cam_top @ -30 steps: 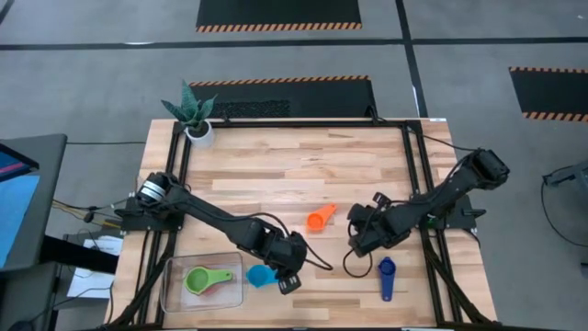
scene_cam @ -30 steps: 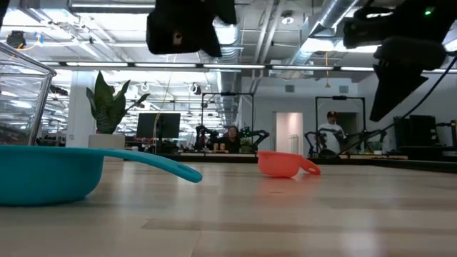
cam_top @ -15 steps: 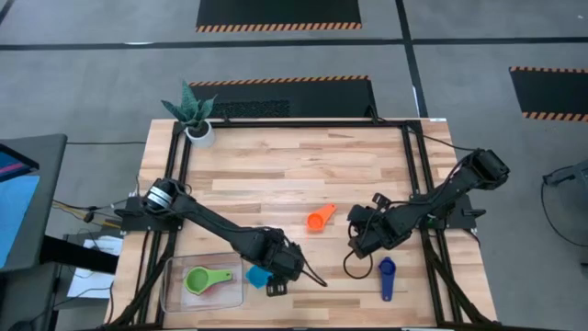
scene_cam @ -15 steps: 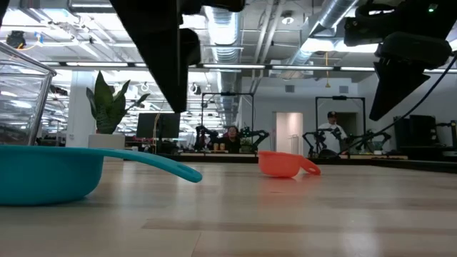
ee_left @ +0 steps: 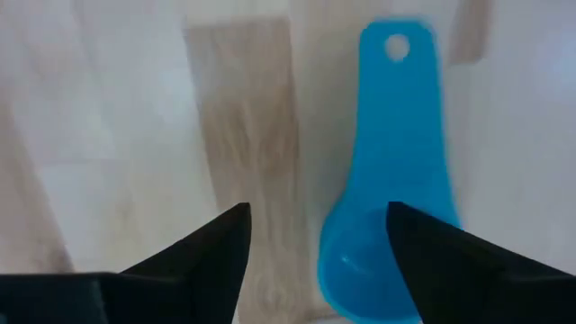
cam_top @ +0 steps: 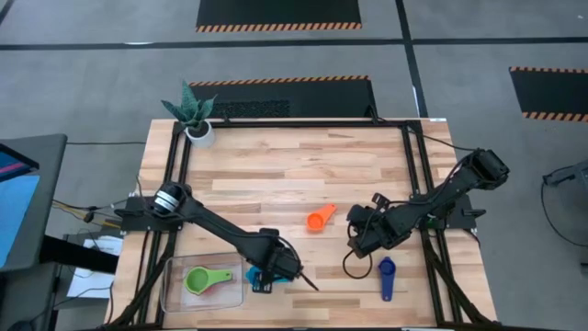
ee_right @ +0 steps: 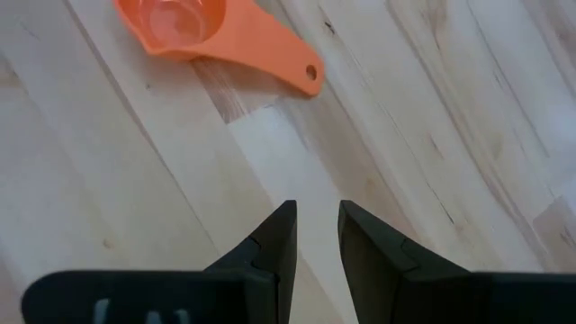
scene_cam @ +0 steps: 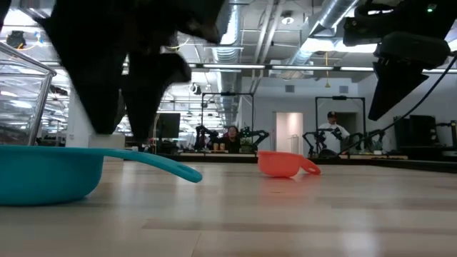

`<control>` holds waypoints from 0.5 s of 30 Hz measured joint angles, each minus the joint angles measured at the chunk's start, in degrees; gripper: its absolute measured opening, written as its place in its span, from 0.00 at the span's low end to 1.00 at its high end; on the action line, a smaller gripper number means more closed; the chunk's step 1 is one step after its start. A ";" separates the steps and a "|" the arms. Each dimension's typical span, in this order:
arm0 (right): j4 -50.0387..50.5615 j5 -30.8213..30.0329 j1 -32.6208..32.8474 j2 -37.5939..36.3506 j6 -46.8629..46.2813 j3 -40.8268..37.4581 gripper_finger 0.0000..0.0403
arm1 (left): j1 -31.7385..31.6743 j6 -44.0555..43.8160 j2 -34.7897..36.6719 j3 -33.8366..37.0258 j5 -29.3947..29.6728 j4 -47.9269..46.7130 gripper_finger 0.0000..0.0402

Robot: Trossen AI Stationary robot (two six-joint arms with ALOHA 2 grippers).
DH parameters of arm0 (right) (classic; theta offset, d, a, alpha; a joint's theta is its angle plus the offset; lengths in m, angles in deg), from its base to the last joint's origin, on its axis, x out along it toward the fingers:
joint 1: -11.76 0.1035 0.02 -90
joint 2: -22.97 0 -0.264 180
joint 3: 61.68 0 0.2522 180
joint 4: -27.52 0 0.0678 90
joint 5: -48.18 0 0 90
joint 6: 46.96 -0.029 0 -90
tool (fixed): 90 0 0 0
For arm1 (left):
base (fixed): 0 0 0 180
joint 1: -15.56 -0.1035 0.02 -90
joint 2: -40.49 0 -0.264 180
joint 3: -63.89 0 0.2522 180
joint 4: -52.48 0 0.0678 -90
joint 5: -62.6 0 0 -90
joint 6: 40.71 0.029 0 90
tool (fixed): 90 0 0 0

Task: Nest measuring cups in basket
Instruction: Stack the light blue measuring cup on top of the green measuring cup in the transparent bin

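My left gripper [cam_top: 264, 279] is open and hangs low over the light blue cup [cam_top: 252, 274], which lies on the table just right of the basket [cam_top: 175, 287]. In the left wrist view [ee_left: 317, 220] that cup [ee_left: 389, 171] lies beside one finger, its bowl partly behind it. The clear basket holds the green cup [cam_top: 197, 280] with a yellowish handle beside it. The red cup [cam_top: 320, 219] and the dark blue cup [cam_top: 386, 276] lie on the wood. My right gripper [cam_top: 355, 244] waits between those two, open by a narrow gap [ee_right: 317, 220].
A potted plant [cam_top: 191, 115] stands at the far left corner. A dark cable [cam_top: 349, 268] loops on the table beside the right gripper. Bare wood [cam_top: 294, 175] spreads across the middle and far part of the table. People sit in the room behind [scene_cam: 230, 137].
My left gripper has moved toward the table's near left and come down over the light blue cup, now covering most of it in the high view. The cups and the right arm have stayed where they were.
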 joint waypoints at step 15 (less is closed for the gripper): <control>0.37 0.00 0.26 0.00 0.15 0.00 0.27 | -0.13 5.34 -1.22 0.95 -0.05 -0.02 0.62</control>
